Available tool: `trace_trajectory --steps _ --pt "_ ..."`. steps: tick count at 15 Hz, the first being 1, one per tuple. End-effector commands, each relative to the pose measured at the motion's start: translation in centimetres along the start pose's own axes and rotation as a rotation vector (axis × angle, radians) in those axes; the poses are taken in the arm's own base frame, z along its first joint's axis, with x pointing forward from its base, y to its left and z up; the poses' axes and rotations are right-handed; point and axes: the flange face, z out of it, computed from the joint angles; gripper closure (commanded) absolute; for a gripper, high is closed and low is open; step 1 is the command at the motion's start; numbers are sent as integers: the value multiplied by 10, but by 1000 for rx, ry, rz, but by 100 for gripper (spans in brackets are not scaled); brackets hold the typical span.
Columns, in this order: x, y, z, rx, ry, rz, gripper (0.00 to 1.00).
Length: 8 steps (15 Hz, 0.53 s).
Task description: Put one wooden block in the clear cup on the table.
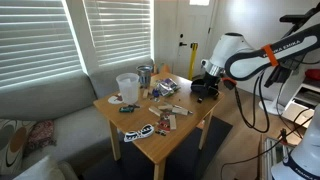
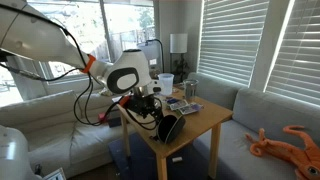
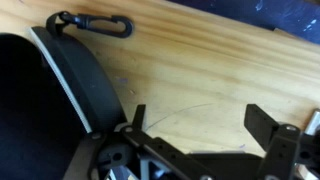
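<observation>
The robot's black gripper (image 3: 195,113) is open. In the wrist view its two black fingers (image 3: 262,120) stand wide apart and there is nothing between them, only the bare top of the small square light-wood table (image 3: 200,65). Just beside the gripper in that view lies a hollow, rounded black thing with a white edge (image 3: 45,95). A little past it, a small black clip with a hook (image 3: 92,24) lies on the wood. In an exterior view the gripper (image 1: 205,88) hangs low over one edge of the table (image 1: 178,132), at the end of the white robot arm (image 1: 232,52). The big clear plastic cup (image 1: 127,86), wide at the top and thinner at the bottom, stands upright near the far corner of the table top, well apart from the gripper. The cup (image 2: 165,82) shows in both exterior views, but it is too small and cloudy to tell what is in it. A smaller silver metal can (image 1: 146,73) stands just beside the cup. Between the cup and the gripper some small things (image 1: 165,108) lie spread on the wood. They are too small to tell which one is a wooden block. Dark stickers (image 1: 136,131) sit near the front corner of the table. A grey sofa (image 1: 45,110) stands beside the table.
</observation>
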Motion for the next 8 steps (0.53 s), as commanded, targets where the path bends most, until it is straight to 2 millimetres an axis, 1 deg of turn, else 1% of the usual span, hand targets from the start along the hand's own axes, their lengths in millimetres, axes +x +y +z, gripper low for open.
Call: trace_trajectory --steps 1,2,5,7,8 --pt "0 0 0 0 -1 0 0" --pt "9 -5 -13 -10 38 -16 0" --pt "30 -22 -60 -72 145 -129 0" --pt "47 -42 -87 -79 186 -233 0" --pt "57 -58 -92 -63 194 -292 0"
